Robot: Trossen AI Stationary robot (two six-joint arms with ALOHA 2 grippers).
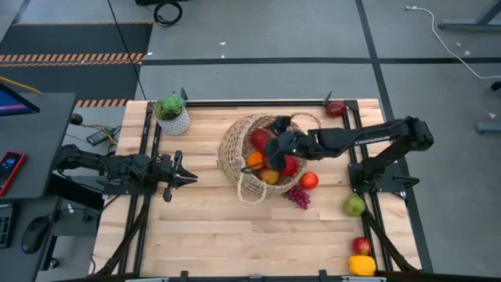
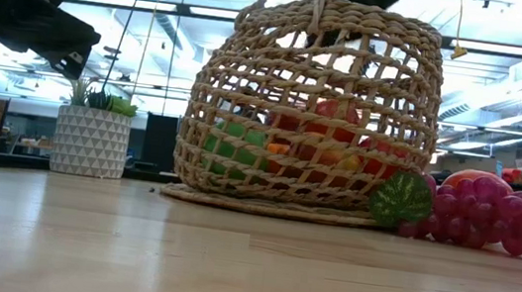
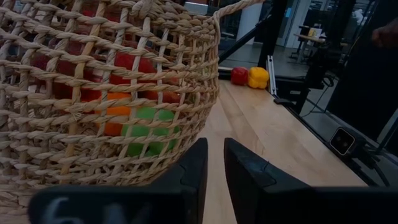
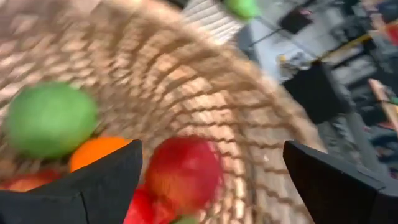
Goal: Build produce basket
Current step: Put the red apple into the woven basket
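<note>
Two arms are at the table. High view: the basket (image 1: 258, 157) sits at the middle of the wooden table (image 1: 211, 235), toward the far half, holding red and orange produce. The right gripper (image 1: 280, 135) reaches in over the basket's opening, above the fruit. The left gripper (image 1: 188, 178) waits just left of the basket, its fingers brought together and holding nothing. Outside the basket, a red fruit (image 1: 309, 180) and purple grapes (image 1: 299, 197) lie against its near right side. A green apple (image 1: 355, 205) lies farther right; a red apple (image 1: 361, 245) and a yellow pepper (image 1: 362, 265) lie at the near right corner. Another red fruit (image 1: 336, 108) sits at the far right edge. A potted plant (image 1: 172, 113) stands at the far left.

Low view: the basket (image 2: 310, 112) stands on the tabletop, with red, orange and green produce showing through the weave. The grapes (image 2: 487, 219) touch its right side, beside a round green striped item (image 2: 400, 200). The potted plant (image 2: 90, 140) stands to the left, behind.

Left wrist view: the left gripper's fingers (image 3: 202, 171) are together, near the basket (image 3: 106, 93) wall. The yellow pepper (image 3: 258, 77) and a red item (image 3: 239, 75) lie touching at the table's far end.

Right wrist view: the right gripper's fingers (image 4: 106, 180) stand wide apart, empty, inside the basket (image 4: 186, 81). Below them lie a green apple (image 4: 50, 118), an orange (image 4: 93, 151) and a red apple (image 4: 183, 171).
</note>
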